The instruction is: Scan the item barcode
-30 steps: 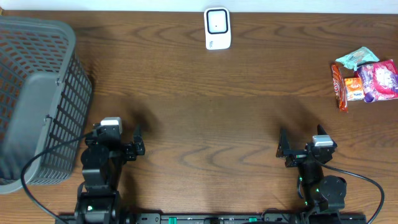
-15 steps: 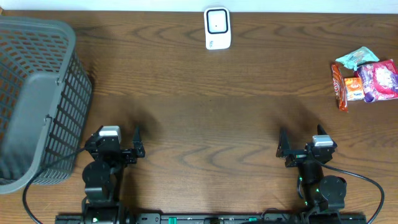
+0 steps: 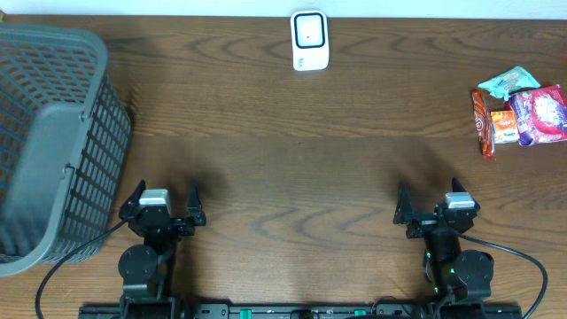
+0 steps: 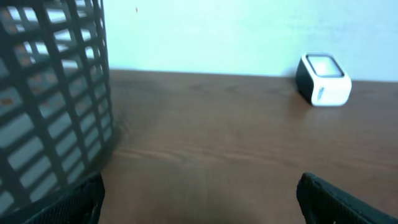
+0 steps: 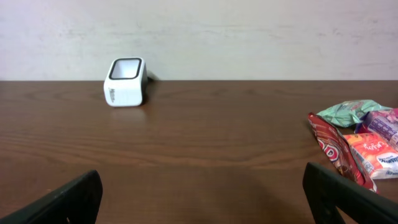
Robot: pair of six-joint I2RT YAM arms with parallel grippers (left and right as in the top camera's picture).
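Plainly, scanner [image 3: 310, 40] stands on wooden table [image 3: 283, 151] near wall [image 5: 249, 37].

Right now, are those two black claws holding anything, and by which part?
Nothing is held: the left gripper and right gripper both stand open and empty over the brown wooden table.

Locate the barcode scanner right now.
The white scanner sits at the far edge of the table, centre of the overhead view, between the grey basket far to its left and the snack packets to its right.
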